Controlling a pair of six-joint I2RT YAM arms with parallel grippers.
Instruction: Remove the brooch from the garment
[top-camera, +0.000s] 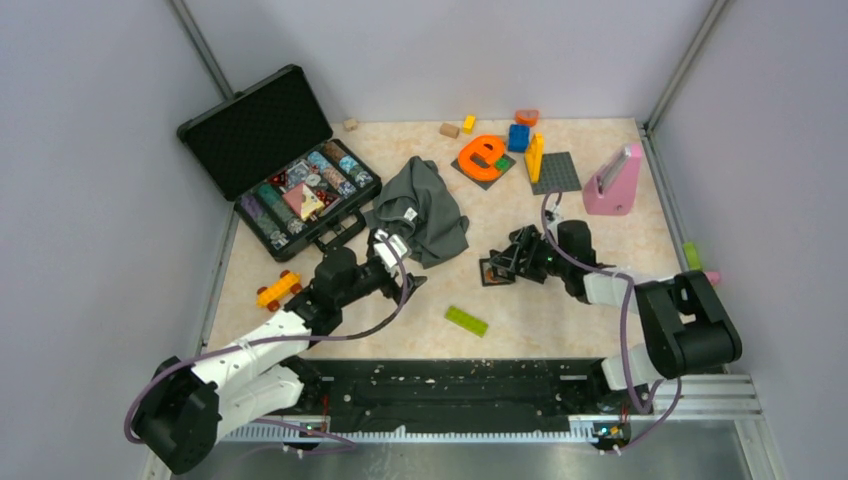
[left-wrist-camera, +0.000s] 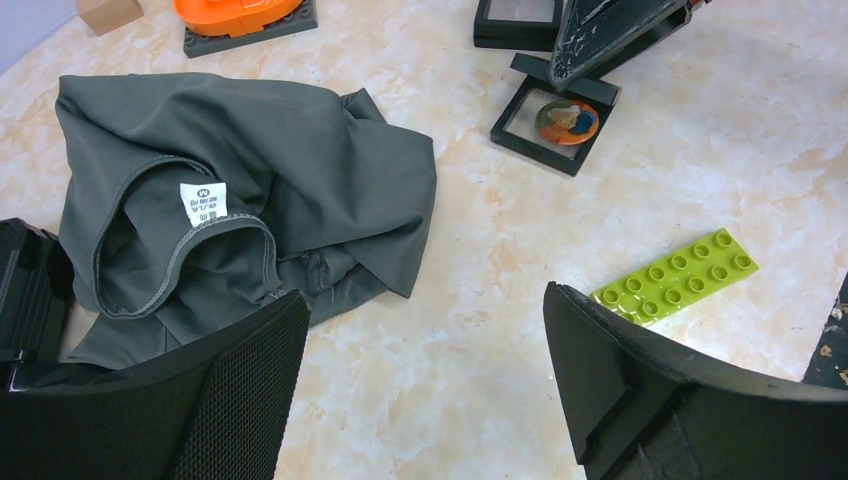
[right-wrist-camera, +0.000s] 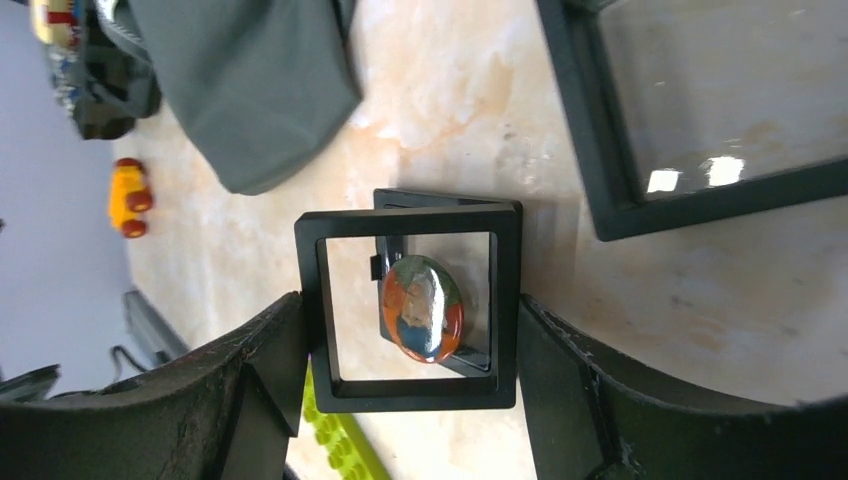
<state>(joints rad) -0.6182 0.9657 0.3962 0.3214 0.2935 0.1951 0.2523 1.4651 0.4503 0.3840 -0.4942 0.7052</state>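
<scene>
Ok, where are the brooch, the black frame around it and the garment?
brooch (right-wrist-camera: 421, 308): right wrist view, glossy centre.
black frame (right-wrist-camera: 407, 220): right wrist view, top bar.
garment (left-wrist-camera: 300, 160): left wrist view, upper fold.

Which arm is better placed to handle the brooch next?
Right: the right hand grips an empty black frame above the brooch; the left hand hangs open by the garment, away from it.

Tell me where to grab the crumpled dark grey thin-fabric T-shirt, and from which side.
Probably the collar of the dark grey T-shirt, beside its small white label: the stitched rim stands up as a curved ridge, while the rest lies flatter. Come from above with jaws astride that ridge; the open left gripper is nearest.
</scene>
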